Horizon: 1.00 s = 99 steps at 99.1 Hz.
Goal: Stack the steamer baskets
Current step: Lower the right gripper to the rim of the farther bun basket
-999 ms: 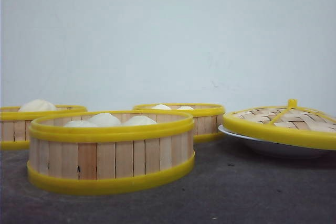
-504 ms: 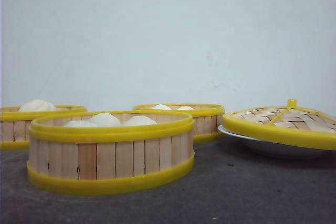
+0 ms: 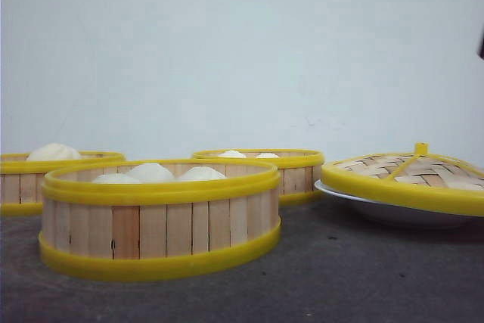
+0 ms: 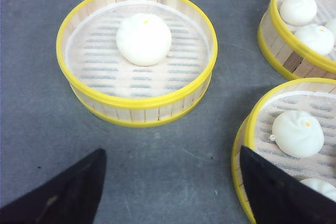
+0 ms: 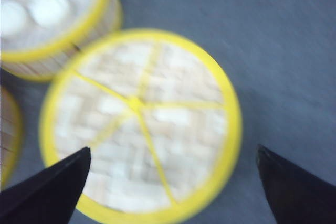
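Three steamer baskets of pale slats with yellow rims stand apart on the grey table, each with white buns inside. In the front view they are the near one [image 3: 159,217], the far left one [image 3: 45,179] and the back one [image 3: 261,172]. My left gripper [image 4: 170,182] hangs open over bare table between the one-bun basket [image 4: 136,56] and another basket [image 4: 294,140], with a further basket [image 4: 304,24] beyond. Its one finger [image 4: 283,192] overlaps that second basket's rim in the view. My right gripper [image 5: 173,187] is open above the woven lid [image 5: 142,124], holding nothing; this view is blurred.
The domed lid [image 3: 412,175] with a yellow rim and handle rests on a white plate [image 3: 378,209] at the right. A dark sliver of the right arm [image 3: 481,43] shows at the upper right edge. A basket [image 5: 52,19] stands close beside the lid.
A dark sliver has come into the front view at its upper right edge. The baskets, lid and plate have not moved.
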Each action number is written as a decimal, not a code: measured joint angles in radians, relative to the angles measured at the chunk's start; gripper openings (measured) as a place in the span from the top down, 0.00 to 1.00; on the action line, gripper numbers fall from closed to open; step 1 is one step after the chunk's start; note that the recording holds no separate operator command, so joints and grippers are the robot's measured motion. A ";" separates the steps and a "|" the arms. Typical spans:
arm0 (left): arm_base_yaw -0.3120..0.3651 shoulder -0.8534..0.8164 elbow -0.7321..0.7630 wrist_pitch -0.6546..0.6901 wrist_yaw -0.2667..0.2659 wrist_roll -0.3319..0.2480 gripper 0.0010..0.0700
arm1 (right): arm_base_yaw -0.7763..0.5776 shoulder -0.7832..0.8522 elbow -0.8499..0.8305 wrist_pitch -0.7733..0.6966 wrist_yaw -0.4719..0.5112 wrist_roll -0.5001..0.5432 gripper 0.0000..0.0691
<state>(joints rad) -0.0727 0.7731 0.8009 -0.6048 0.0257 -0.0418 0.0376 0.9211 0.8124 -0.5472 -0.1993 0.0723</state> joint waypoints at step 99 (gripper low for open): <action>0.000 0.000 0.000 0.002 0.000 0.000 0.30 | 0.224 1.249 1.079 -0.117 0.074 0.014 0.11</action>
<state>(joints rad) -0.0727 0.7731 0.8009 -0.6025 0.0254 -0.0422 0.2619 2.1704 1.8915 -0.6640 -0.1253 0.0860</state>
